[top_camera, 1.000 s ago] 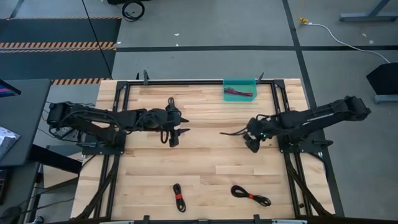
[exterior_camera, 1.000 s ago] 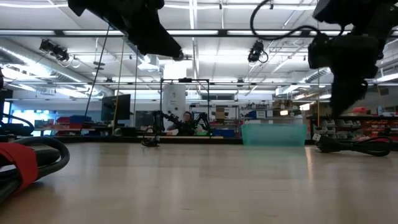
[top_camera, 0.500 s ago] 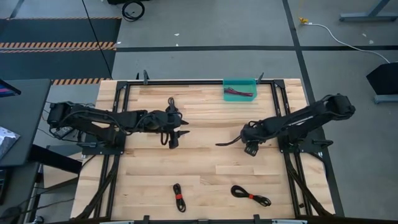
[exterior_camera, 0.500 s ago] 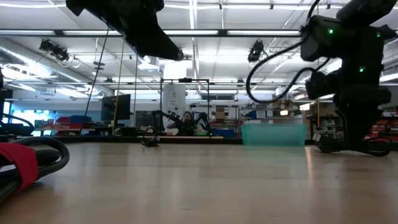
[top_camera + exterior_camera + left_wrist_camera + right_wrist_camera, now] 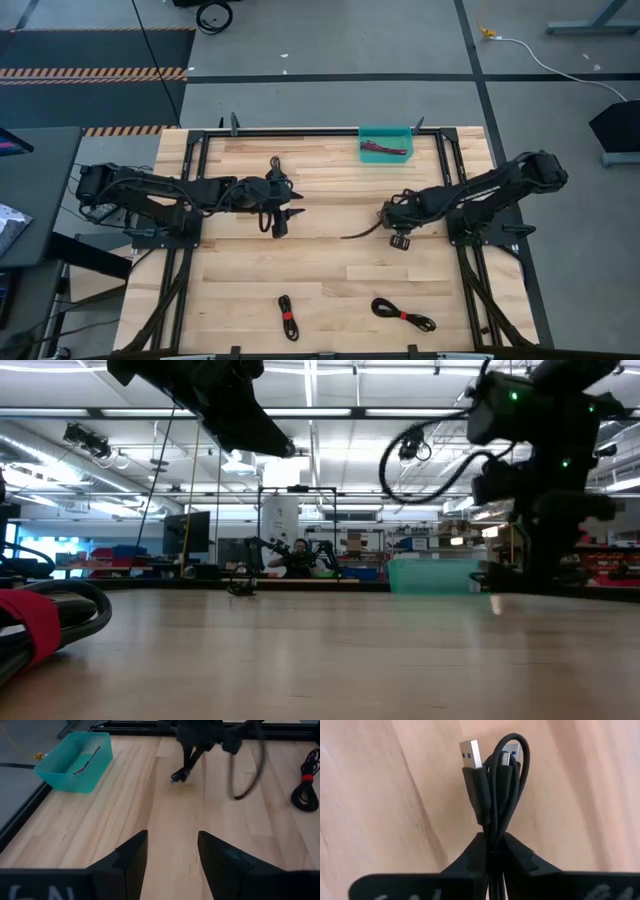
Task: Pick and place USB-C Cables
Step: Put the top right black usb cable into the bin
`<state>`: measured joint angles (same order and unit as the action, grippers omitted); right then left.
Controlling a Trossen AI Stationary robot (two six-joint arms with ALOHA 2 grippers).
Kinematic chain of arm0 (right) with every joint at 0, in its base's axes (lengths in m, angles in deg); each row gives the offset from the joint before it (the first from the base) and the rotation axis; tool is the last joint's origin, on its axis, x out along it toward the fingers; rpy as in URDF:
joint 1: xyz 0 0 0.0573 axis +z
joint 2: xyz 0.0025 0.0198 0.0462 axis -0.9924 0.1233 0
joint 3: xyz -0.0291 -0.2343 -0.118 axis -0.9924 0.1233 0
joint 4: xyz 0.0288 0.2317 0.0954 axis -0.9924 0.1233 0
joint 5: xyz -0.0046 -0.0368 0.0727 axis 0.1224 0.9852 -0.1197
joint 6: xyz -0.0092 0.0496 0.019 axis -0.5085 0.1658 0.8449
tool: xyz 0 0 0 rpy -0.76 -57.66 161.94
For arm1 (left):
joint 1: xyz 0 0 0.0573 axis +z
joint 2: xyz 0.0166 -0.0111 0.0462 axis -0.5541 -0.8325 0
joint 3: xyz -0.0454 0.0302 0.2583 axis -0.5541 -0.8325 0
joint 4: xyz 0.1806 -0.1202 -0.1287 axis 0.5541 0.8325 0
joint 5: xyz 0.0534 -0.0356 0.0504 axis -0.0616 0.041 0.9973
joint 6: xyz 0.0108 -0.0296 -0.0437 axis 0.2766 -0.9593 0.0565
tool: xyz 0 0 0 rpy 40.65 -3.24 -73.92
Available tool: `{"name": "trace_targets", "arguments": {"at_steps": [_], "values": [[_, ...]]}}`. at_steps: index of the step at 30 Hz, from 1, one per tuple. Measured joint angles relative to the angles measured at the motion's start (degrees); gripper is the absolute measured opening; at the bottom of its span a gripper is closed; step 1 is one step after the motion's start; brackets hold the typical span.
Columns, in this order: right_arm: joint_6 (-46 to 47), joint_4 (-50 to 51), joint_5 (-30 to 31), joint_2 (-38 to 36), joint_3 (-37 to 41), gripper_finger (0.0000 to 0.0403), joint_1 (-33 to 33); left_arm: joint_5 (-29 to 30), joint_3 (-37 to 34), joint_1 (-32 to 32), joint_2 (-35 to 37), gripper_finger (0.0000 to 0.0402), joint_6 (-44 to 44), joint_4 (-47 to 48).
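We see a wooden table (image 5: 330, 262) in a big workshop. The right gripper (image 5: 492, 851) pinches a black cable (image 5: 496, 785). The left gripper (image 5: 171, 851) hangs open.

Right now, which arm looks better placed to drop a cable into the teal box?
The right arm. Its pincer is already shut on a black cable, not far from the teal bin. The left pincer is open and holds nothing.

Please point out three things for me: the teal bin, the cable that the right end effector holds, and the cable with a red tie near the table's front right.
teal bin (image 5: 386, 133): high view, on its far rim.
held cable (image 5: 492, 800): right wrist view, on the folded black strands above the fingers.
cable with red tie (image 5: 403, 315): high view, on the red tie at its middle.
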<state>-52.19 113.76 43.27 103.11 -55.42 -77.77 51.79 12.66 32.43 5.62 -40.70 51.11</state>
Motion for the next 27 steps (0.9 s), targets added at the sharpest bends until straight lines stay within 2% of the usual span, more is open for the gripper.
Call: {"name": "trace_targets", "arguments": {"at_steps": [2, 5, 10, 16, 21, 27], "values": [[-2.6, 0.1, 3.1, -0.5, -2.1, 0.0038, -1.0, 0.0, 0.0, 0.0, 0.0, 0.0180, 0.1, 0.0], [-8.2, 0.2, 11.3, -0.8, -5.7, 0.0050, -3.2, 0.0, 0.0, 0.0, 0.0, 0.0176, 0.0, 0.0], [-24.4, -1.6, 22.0, -0.7, -12.3, 0.0049, -9.9, 0.0, 0.0, 0.0, 0.0, 0.0172, 0.0, 0.1], [-38.1, -3.7, 22.5, -0.7, -17.8, 0.0044, -20.9, 0.0, 0.0, 0.0, 0.0, 0.0172, 0.0, 0.6], [-47.4, -4.0, 21.5, -0.7, -19.0, 0.0045, -28.9, 0.0, 0.0, 0.0, 0.0, 0.0172, 0.0, 0.6], [-49.7, -3.9, 16.7, -0.7, -18.9, 0.0046, -35.2, 0.0, 0.0, 0.0, 0.0, 0.0172, 0.3, 0.8]]}}
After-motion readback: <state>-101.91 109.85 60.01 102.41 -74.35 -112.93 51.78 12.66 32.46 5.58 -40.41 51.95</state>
